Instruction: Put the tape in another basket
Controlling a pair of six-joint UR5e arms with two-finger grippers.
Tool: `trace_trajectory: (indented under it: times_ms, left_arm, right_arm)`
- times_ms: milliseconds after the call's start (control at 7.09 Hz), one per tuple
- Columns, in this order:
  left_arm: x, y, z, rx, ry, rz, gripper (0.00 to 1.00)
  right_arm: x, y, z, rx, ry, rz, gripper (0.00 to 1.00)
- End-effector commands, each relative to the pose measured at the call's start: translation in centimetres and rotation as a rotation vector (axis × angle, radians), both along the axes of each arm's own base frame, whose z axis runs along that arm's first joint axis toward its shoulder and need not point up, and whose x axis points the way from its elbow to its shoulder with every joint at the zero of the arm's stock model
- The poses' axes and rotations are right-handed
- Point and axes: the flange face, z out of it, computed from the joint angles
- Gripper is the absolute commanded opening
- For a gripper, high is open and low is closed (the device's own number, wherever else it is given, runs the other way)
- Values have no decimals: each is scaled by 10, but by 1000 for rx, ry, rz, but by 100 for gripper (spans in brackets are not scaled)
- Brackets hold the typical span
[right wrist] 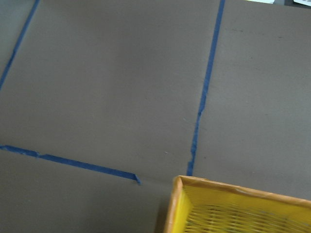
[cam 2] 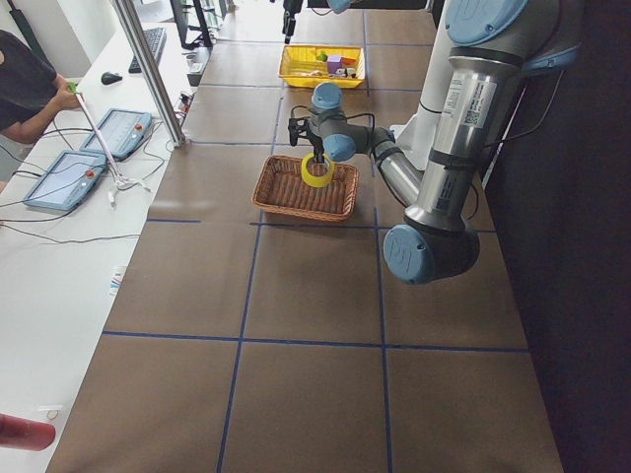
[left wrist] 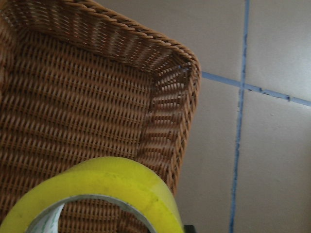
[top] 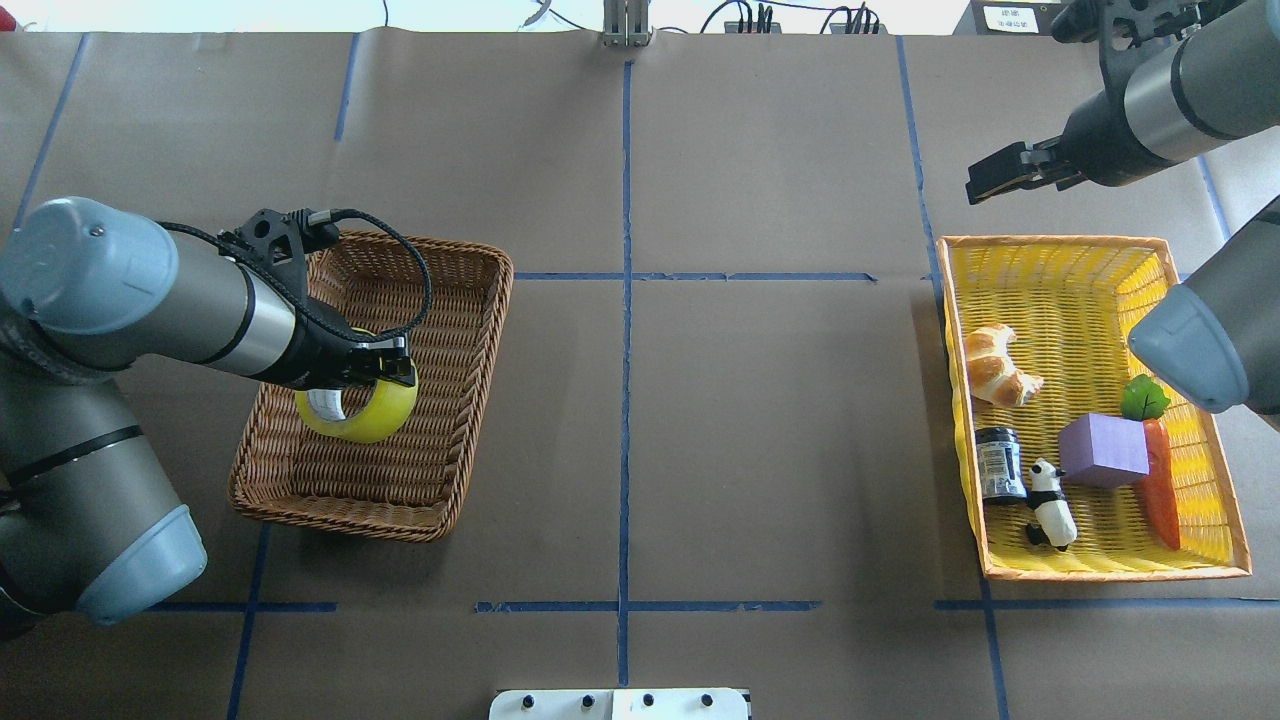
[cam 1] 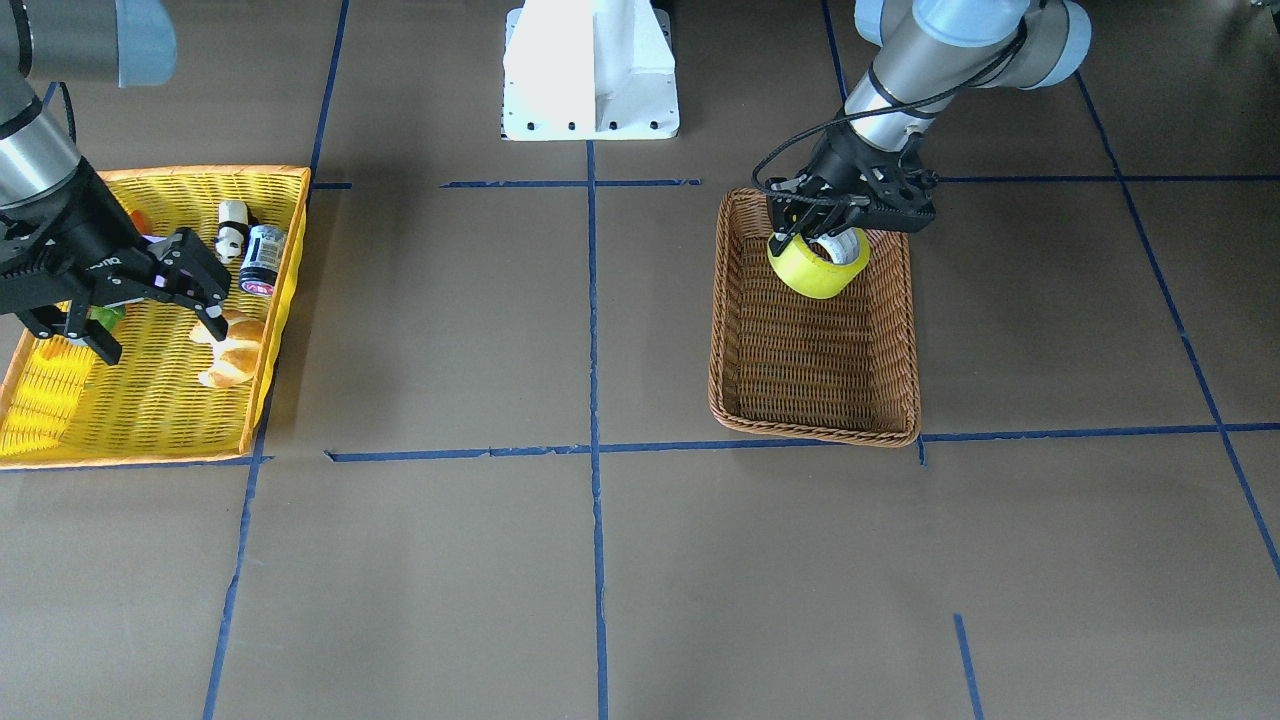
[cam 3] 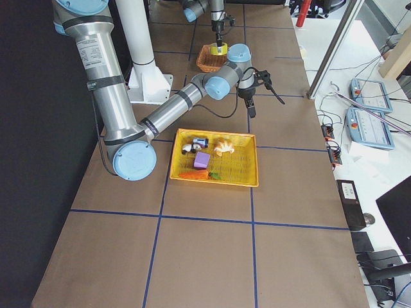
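Note:
The tape (cam 1: 812, 272), a yellow roll with a pale core, hangs from my left gripper (cam 1: 815, 232), which is shut on its upper rim. It is held over the robot-side end of the brown wicker basket (cam 1: 815, 432), well above its floor. In the overhead view the tape (top: 378, 418) sits under the left gripper (top: 378, 370) inside the outline of the basket (top: 485, 330). The left wrist view shows the roll (left wrist: 112, 182) over the basket's weave (left wrist: 87, 107). My right gripper (cam 1: 160, 335) is open and empty above the yellow basket (cam 1: 140, 420).
The yellow basket (top: 1100, 572) holds a croissant (top: 995, 365), a dark can (top: 1000, 465), a panda figure (top: 1050, 503), a purple cube (top: 1103, 450) and a carrot (top: 1160, 480). The white robot base (cam 1: 590, 70) stands at the middle of the table's edge. Blue tape lines cross the brown table.

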Motion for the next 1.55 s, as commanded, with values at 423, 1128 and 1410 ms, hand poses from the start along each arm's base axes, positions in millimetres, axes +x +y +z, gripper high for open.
trace_trajectory:
  times_ms: [423, 1128, 1410]
  left_arm:
    - [61, -9, 20, 51, -172, 9, 12]
    - [-37, -40, -10, 151, -337, 87, 100]
    - [-117, -75, 5, 100, -246, 149, 100]
  right_arm:
    - [128, 0, 81, -25, 86, -195, 100]
    - [197, 30, 161, -50, 87, -241, 100]
    - [255, 48, 254, -51, 55, -318, 100]
